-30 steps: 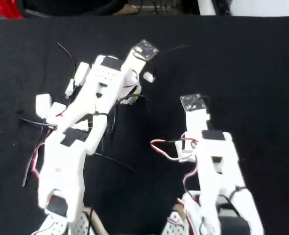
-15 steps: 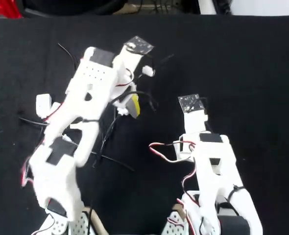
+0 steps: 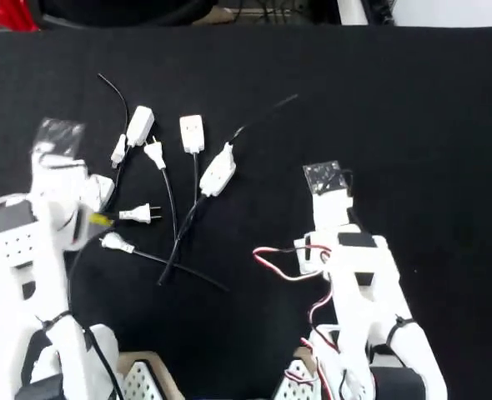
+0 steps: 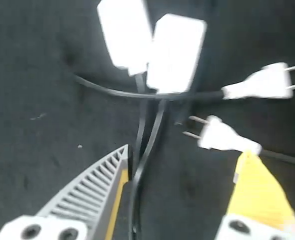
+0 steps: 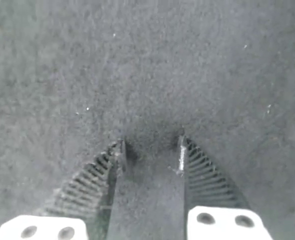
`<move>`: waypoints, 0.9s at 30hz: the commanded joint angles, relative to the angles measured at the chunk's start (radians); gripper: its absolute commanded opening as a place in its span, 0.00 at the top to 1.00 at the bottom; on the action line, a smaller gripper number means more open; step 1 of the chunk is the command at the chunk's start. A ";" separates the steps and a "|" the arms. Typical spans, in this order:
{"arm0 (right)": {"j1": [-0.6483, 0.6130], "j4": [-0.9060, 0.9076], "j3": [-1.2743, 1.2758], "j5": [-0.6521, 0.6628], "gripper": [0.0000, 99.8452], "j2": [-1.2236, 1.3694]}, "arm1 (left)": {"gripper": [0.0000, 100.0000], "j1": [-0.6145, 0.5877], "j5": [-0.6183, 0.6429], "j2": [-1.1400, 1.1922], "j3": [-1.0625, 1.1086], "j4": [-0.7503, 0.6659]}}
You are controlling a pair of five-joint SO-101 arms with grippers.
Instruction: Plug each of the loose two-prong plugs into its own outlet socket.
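Plugs (image 3: 136,214) of white moulded plastic, two-prong type on thin black cords (image 3: 175,225), lie loose on the black cloth-covered table (image 3: 421,117). They are grouped left of centre in the high view.

1. Left gripper (image 4: 185,152): positioned at the left edge of the group. The claw is spread wide and grips nothing. Its grey ribbed finger (image 4: 105,175) and yellow finger (image 4: 257,192) straddle two of the black cords. One white plug, the adjacent plug (image 4: 222,136), lies just beside the yellow fingertip and is not clamped.
2. Right gripper (image 5: 150,147): positioned on the right side of the table, well apart from the plugs. The claw is parted by a narrow gap and is empty, over bare cloth.
3. Nearest plug (image 3: 117,244): lies just beside the white left arm (image 3: 29,267), with its cord trailing to the right.
4. Second plug: lies next beyond, prongs pointing right, away from the left arm.
5. Third plug (image 3: 154,152): lies farther out, with its cord running back toward the near side.
6. Outlet sockets: five white rectangular blocks, two of them by the left gripper.
   - Right socket (image 3: 217,173): tilted and nearest of the other three.
   - Middle socket (image 3: 192,133): beyond the right socket, set straight.
   - Left socket (image 3: 139,125): tilted and farthest.
   - A small white piece (image 3: 118,152) sits at the near end of the left socket. Whether it is seated there cannot be determined.
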 commanded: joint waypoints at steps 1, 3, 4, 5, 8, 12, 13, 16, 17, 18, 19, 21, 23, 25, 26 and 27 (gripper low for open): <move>-0.008 -0.026 0.004 0.035 0.83 -0.016 | 0.67 -0.047 -0.005 0.037 -0.002 -0.120; -0.003 -0.029 0.005 0.035 0.83 -0.016 | 0.67 -0.047 0.026 0.098 -0.039 -0.152; -0.003 -0.032 0.007 0.035 0.83 -0.016 | 0.67 -0.047 0.034 0.133 -0.064 -0.172; -0.003 -0.037 0.007 0.035 0.83 -0.016 | 0.67 -0.047 0.035 0.175 -0.091 -0.189; -0.003 -0.049 0.012 0.035 0.83 -0.016 | 0.67 -0.067 0.035 0.313 -0.223 -0.160; -0.006 -0.049 0.012 0.035 0.83 -0.016 | 0.67 -0.068 0.035 0.519 -0.492 0.026; -0.008 -0.049 0.012 0.035 0.83 -0.016 | 0.67 -0.068 0.035 0.563 -0.561 0.068; -0.008 -0.051 0.012 0.035 0.83 -0.016 | 0.67 -0.070 0.037 0.680 -0.756 0.170; -0.008 -0.051 0.012 0.035 0.83 -0.016 | 0.67 -0.067 0.037 0.712 -0.817 0.190; -0.008 -0.051 0.012 0.035 0.83 -0.016 | 0.67 -0.062 0.038 0.746 -0.874 0.207; -0.008 -0.051 0.012 0.035 0.83 -0.016 | 0.67 -0.056 0.038 0.772 -0.918 0.219; -0.008 -0.051 0.013 0.035 0.83 -0.016 | 0.67 -0.050 0.038 0.824 -0.997 0.241; -0.008 -0.051 0.015 0.035 0.83 -0.016 | 0.67 -0.044 0.038 0.872 -1.056 0.244; -0.008 -0.051 0.015 0.038 0.83 -0.015 | 0.67 -0.030 0.040 0.916 -1.101 0.247; -0.008 -0.051 0.015 0.040 0.83 -0.015 | 0.67 -0.022 0.040 0.939 -1.112 0.247; -0.008 -0.051 0.015 0.040 0.83 -0.015 | 0.67 -0.012 0.040 0.964 -1.116 0.242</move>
